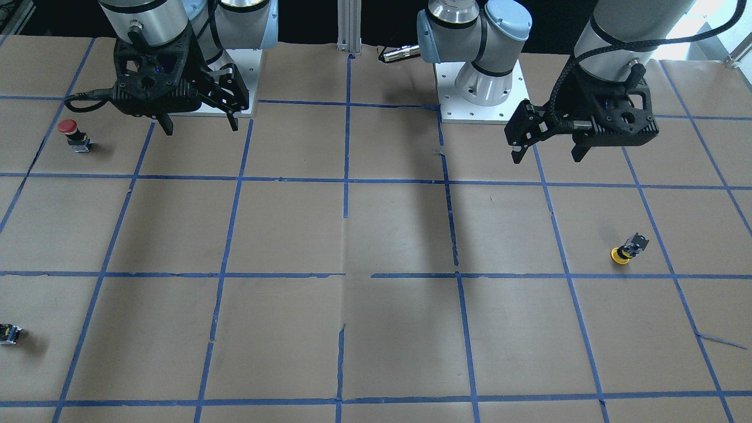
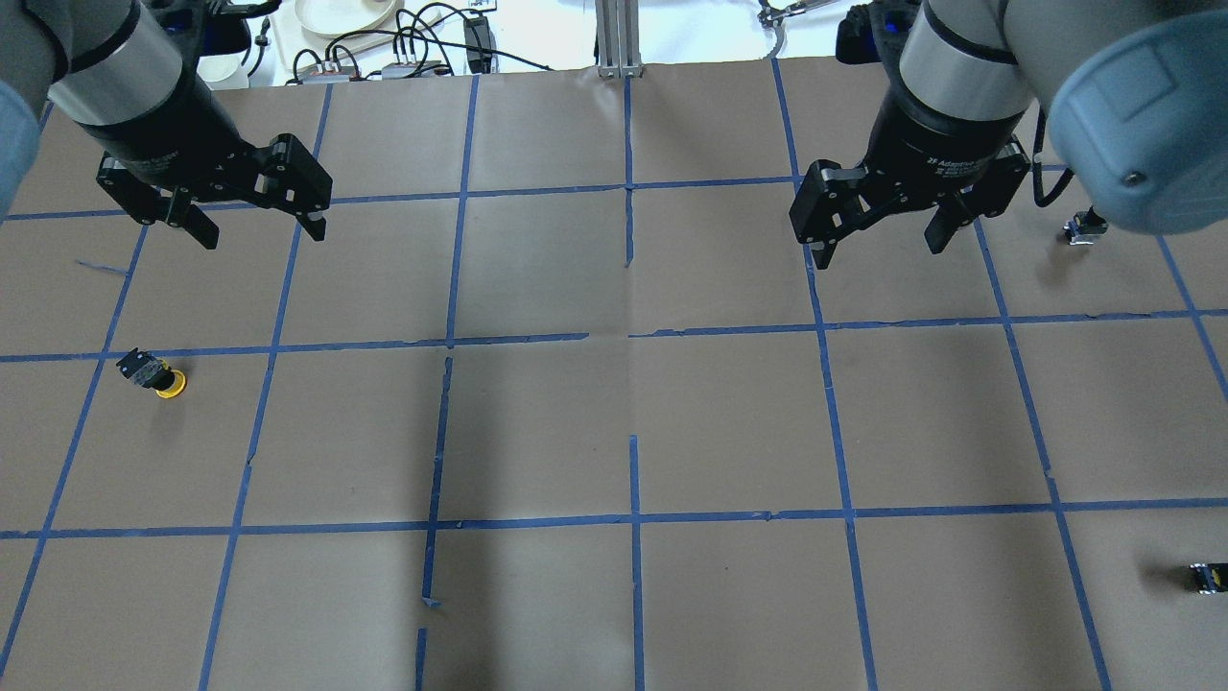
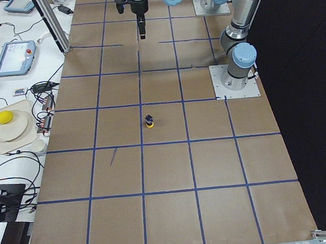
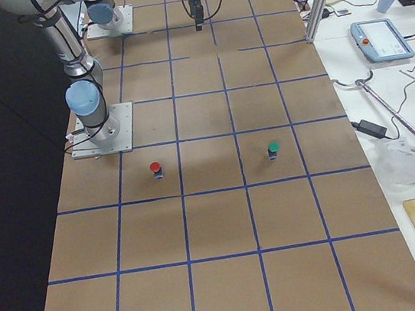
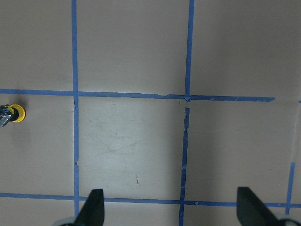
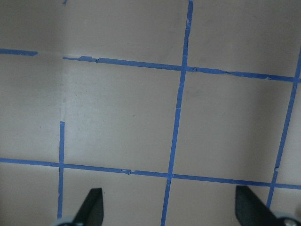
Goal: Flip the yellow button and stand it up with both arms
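The yellow button [image 1: 626, 249] rests cap-down and leaning on the brown paper, its black-grey body pointing up. It also shows in the overhead view [image 2: 153, 373], the exterior left view [image 3: 149, 121] and at the left edge of the left wrist view [image 5: 12, 114]. My left gripper [image 1: 546, 157] [image 2: 263, 236] [image 5: 171, 209] hangs open and empty above the table, farther back than the button. My right gripper [image 1: 201, 128] [image 2: 880, 251] [image 6: 169, 209] hangs open and empty over the other half of the table, far from the button.
A red-capped button [image 1: 74, 135] [image 4: 155, 168] stands near the right arm's base. A green-capped button stands well inside the table's edge on the right arm's side. Blue tape lines grid the paper. The arms' white base plates [image 1: 510, 111] sit at the robot's edge.
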You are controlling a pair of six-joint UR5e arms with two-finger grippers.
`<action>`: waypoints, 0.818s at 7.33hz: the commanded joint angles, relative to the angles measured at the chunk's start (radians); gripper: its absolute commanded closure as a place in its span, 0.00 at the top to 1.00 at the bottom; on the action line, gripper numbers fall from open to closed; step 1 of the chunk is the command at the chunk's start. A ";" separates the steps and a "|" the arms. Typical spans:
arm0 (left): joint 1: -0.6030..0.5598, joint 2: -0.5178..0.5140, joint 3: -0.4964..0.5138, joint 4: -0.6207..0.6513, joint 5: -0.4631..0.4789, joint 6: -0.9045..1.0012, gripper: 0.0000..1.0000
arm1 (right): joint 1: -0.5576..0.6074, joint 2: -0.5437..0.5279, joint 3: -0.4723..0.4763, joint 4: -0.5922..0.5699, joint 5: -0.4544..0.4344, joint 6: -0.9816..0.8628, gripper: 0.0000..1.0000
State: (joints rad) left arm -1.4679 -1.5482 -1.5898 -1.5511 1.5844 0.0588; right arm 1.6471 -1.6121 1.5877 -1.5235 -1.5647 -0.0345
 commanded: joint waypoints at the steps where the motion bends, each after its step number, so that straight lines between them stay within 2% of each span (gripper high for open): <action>1: 0.000 0.002 -0.007 0.002 0.000 0.001 1.00 | -0.001 0.000 0.000 -0.001 0.000 -0.001 1.00; 6: 0.005 0.007 -0.001 -0.001 -0.003 -0.002 1.00 | 0.000 0.000 0.000 0.000 0.000 0.004 1.00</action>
State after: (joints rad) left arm -1.4661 -1.5415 -1.5950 -1.5507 1.5832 0.0570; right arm 1.6474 -1.6122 1.5877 -1.5246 -1.5642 -0.0315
